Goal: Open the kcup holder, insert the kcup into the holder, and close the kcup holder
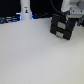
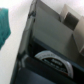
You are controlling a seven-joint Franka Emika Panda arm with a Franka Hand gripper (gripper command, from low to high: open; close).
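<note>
The kcup holder [image 1: 62, 26], a black boxy block with two light grey panels on its slanted front, stands at the back of the exterior view's right. The white arm comes down onto its top, and my gripper [image 1: 70, 18] sits right at the holder's upper edge. Its fingers are too blurred to read. The wrist view is filled by the holder's black body [image 2: 47, 30], seen from very close. A round, pale-rimmed shape [image 2: 53, 58] lies in a dark recess of it. I cannot tell whether that is the kcup. No kcup shows on the table.
A white bottle-like post [image 1: 26, 10] with a blue glow at its foot stands at the back on the exterior view's left. The pale table [image 1: 35, 55] stretches in front. A blurred teal-green shape [image 2: 4, 25] fills one edge of the wrist view.
</note>
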